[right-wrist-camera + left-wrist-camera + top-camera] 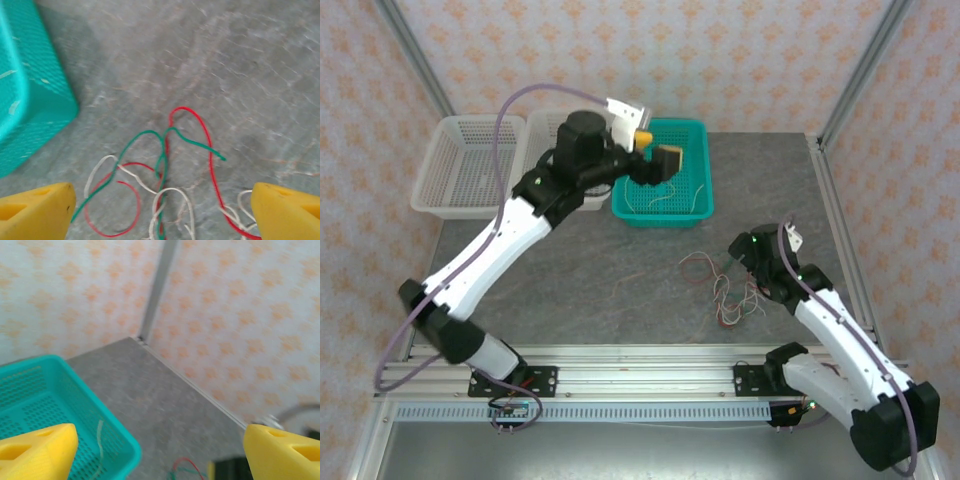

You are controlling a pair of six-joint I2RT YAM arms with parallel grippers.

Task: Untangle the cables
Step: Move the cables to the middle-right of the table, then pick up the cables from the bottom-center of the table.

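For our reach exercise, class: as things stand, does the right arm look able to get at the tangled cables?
Probably yes: the right gripper hangs open close over the cables, with nothing lying between them.

Cables (163, 159) ahead of right gripper (160, 212): red, green & cream-white, on mottled grey table (240, 65). Its fingers (35, 210): yellow. Basket (30, 95) to its left: teal mesh. Beyond left gripper (160, 450), also yellow-tipped, wall (240, 315): cream w/ orange floral repeat.

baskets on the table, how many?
3. A white basket at the far left, a second white basket beside it, partly hidden behind the left arm, and a teal basket to their right.
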